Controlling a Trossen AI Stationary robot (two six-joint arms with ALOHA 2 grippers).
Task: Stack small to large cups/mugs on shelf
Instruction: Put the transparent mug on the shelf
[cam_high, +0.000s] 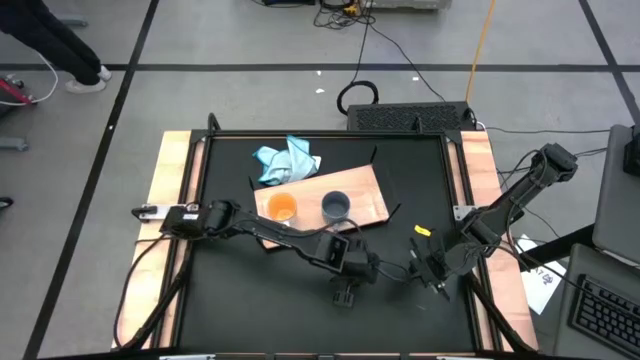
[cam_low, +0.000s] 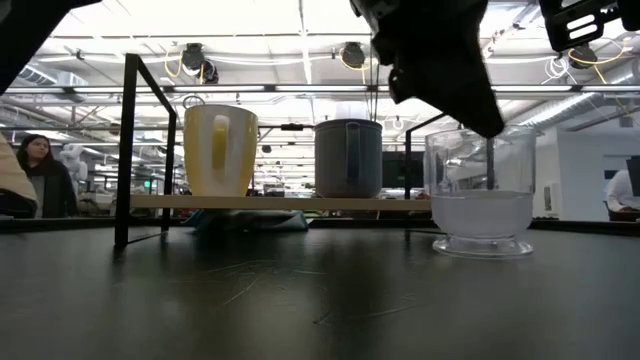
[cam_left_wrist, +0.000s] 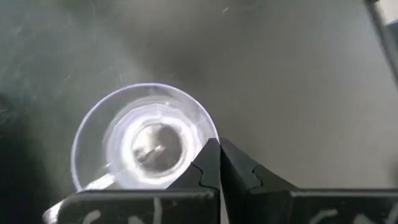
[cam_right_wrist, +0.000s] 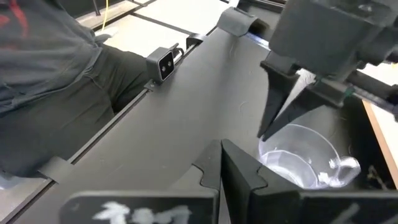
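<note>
Left gripper (cam_high: 375, 268) closed, reaching across toward right; right gripper (cam_high: 433, 276) closed, close beside it.

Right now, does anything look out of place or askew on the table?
Mildly. The wooden board sits skewed to the table edges, with a crumpled blue cloth at its far corner. The clear glass cup stands upright off the board, under the left hand. Nothing spilled or broken.

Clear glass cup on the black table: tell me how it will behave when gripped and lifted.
The clear glass cup looks smooth-walled, so probably slippery in a pinch. Its thin transparent wall suggests it is light and possibly fragile. It stands upright on a narrower foot, so a sideways nudge might tip it.
</note>
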